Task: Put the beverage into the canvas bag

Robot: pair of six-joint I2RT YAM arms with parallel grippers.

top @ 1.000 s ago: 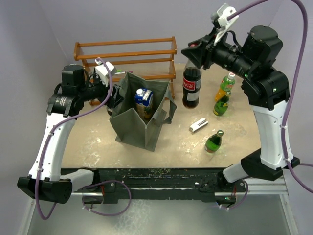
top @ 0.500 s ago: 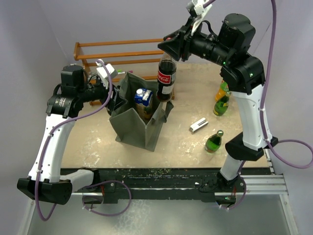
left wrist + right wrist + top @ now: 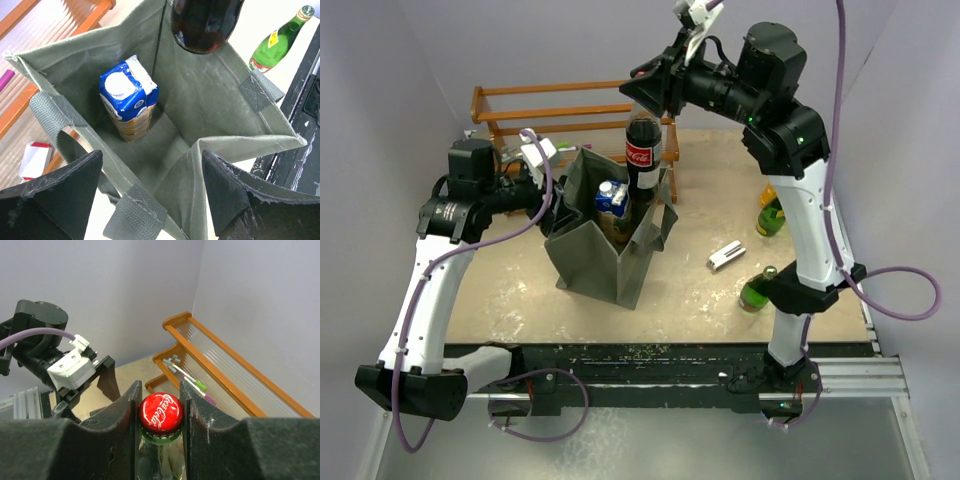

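The right claw (image 3: pixel 159 407) is closed tight on the red cap (image 3: pixel 161 412) of the cola bottle (image 3: pixel 640 165). The bottle hangs from it upright, long axis vertical, in the upper middle of the top view. Its bottom is over the far side of the canvas bag (image 3: pixel 590 262) mouth, not yet inside. The bag lies below the claw and to its left, so I judge the coming move is further left over the bag. A blue carton (image 3: pixel 127 100) already stands inside, left of centre in the left wrist view; the free floor is on its right. The left claw (image 3: pixel 142 200) stands wide open at the left rim.
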